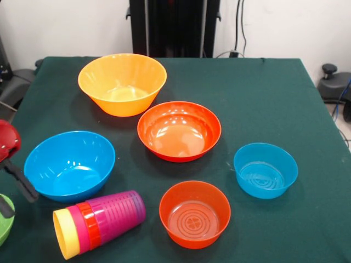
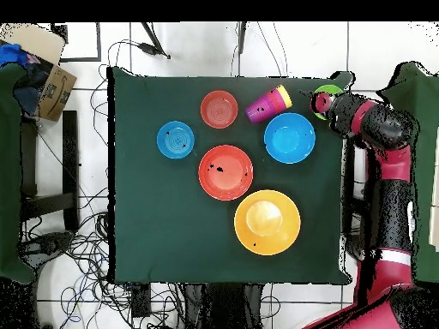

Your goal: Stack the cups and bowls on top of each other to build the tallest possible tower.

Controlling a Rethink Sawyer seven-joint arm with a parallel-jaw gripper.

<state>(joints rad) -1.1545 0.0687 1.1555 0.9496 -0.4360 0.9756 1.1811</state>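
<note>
Cups, nested into one glossy ribbed stack, lie tipped on their side near the desk edge, beside the large blue bowl. Smooth round plastic may roll away if nudged. The pincer hovers over the green bowl at the desk's corner; it is open, not gripping.

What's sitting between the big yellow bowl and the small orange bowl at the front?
The wide red-orange bowl lies between the large orange-yellow bowl and the small orange bowl; both views show it.
</note>
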